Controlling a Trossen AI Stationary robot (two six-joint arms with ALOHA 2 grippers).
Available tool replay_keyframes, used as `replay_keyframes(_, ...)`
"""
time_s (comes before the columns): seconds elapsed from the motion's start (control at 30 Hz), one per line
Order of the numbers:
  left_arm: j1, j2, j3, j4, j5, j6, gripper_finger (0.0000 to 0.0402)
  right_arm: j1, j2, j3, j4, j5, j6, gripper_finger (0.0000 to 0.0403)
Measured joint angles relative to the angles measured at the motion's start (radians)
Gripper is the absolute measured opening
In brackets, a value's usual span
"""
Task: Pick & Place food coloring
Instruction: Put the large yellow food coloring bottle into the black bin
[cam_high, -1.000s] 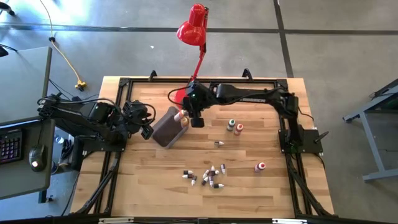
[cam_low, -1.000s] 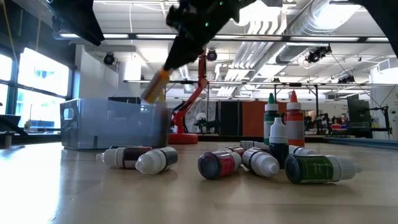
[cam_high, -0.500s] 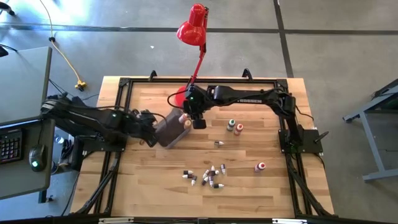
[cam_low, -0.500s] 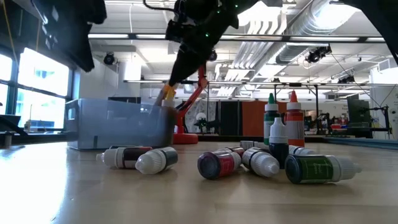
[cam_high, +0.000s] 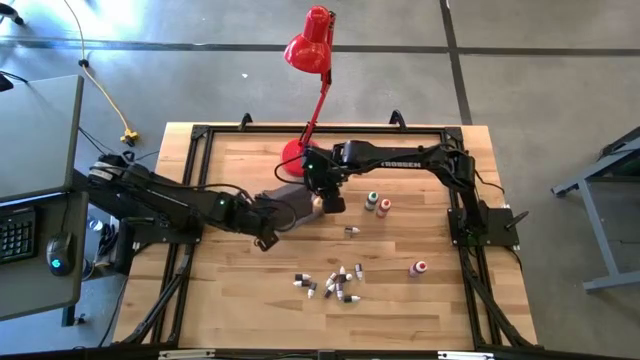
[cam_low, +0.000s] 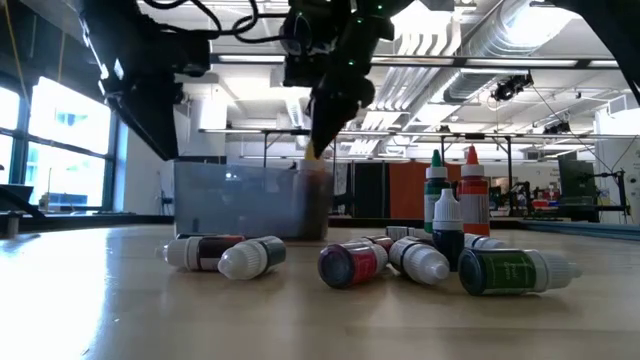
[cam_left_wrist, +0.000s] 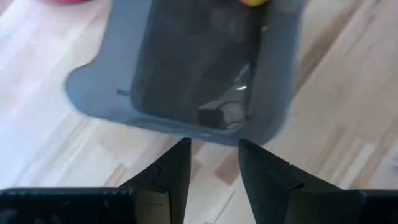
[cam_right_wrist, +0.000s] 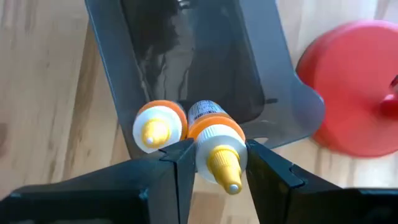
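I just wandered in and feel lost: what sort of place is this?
Probably a robotics lab in an industrial hall: two dark arms work on a framed wooden table, bare ducts line the ceiling, and a desk with keyboard stands alongside.

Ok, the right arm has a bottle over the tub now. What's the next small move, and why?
Probably open the right gripper and let the orange bottle drop. It is clamped between the fingers right over the grey tub, beside another orange bottle. The left gripper sits open at the tub's near rim and looks able to steady it.
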Motion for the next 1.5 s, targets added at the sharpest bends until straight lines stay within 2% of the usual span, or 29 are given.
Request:
replay_keyframes(0.23,0.000,0.009,0.001,0.138,0.033,0.031,0.0131,0.013,-0.012,0.000,-0.175,-0.020,0.029,0.0115)
replay_keyframes(0.5,0.000,-0.001,0.039,0.128,0.015,0.085,0.0131,0.033,-0.012,-0.007,-0.247,-0.040,0.027,0.0115)
replay_keyframes(0.67,0.000,-0.001,0.075,0.051,-0.022,0.085,0.0131,0.036,-0.013,-0.039,-0.231,-0.039,0.026,0.0125)
replay_keyframes(0.9,0.000,-0.001,0.136,-0.183,-0.080,0.069,0.0131,0.036,-0.020,-0.090,-0.182,-0.042,0.026,0.0129)
replay_keyframes(1.07,0.000,-0.001,0.191,-0.305,-0.139,0.022,0.0131,0.043,-0.017,-0.092,-0.182,0.036,0.025,0.0136)
replay_keyframes(1.33,0.000,-0.001,0.243,-0.325,-0.166,0.024,0.0131,0.069,-0.035,-0.095,-0.187,0.101,0.019,0.0187)
replay_keyframes(1.5,0.000,-0.001,0.245,-0.322,-0.166,0.024,0.0131,0.095,-0.101,-0.095,-0.211,0.183,0.018,0.0207)
